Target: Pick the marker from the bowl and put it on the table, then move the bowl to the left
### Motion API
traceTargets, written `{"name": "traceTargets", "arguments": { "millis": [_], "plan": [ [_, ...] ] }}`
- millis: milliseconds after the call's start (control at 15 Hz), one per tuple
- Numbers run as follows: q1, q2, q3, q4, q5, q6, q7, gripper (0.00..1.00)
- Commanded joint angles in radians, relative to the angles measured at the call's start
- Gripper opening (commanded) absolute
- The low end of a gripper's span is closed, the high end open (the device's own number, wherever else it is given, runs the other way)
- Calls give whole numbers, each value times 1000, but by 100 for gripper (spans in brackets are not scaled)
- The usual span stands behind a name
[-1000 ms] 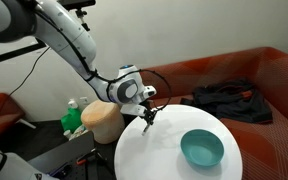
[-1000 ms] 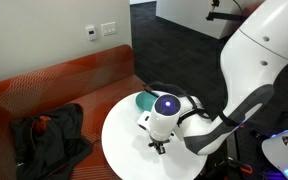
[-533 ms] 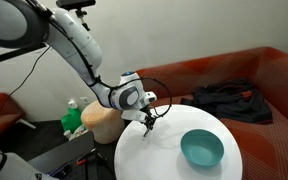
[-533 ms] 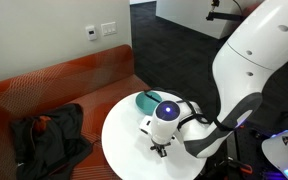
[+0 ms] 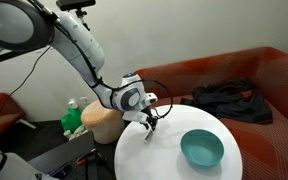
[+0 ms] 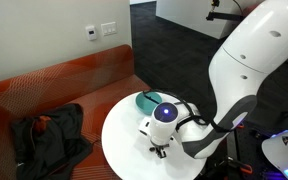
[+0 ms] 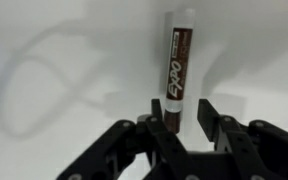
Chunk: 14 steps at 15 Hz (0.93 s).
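The marker, a dark Expo pen with a white cap end, is at the white table between my jaws in the wrist view. My gripper is open: one finger is next to the marker and the other stands clear of it. In both exterior views the gripper is low over the table, at the edge away from the teal-blue bowl. The bowl looks empty. The marker is small but can be made out in the first exterior view.
A tan cylindrical stool and a green object stand just off the table beside the arm. A red-brown sofa with dark clothing runs behind the table.
My gripper has come down a little closer to the tabletop and its fingers have spread apart around the marker. The bowl has not moved.
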Motion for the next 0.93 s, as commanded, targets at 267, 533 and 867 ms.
{"name": "traceTargets", "arguments": {
  "millis": [267, 533, 867],
  "plan": [
    [20, -49, -21, -23, 3, 17, -9, 100],
    [5, -118, -15, -57, 46, -8, 28, 100],
    [20, -212, -76, -92, 127, -22, 179, 100]
  ]
}}
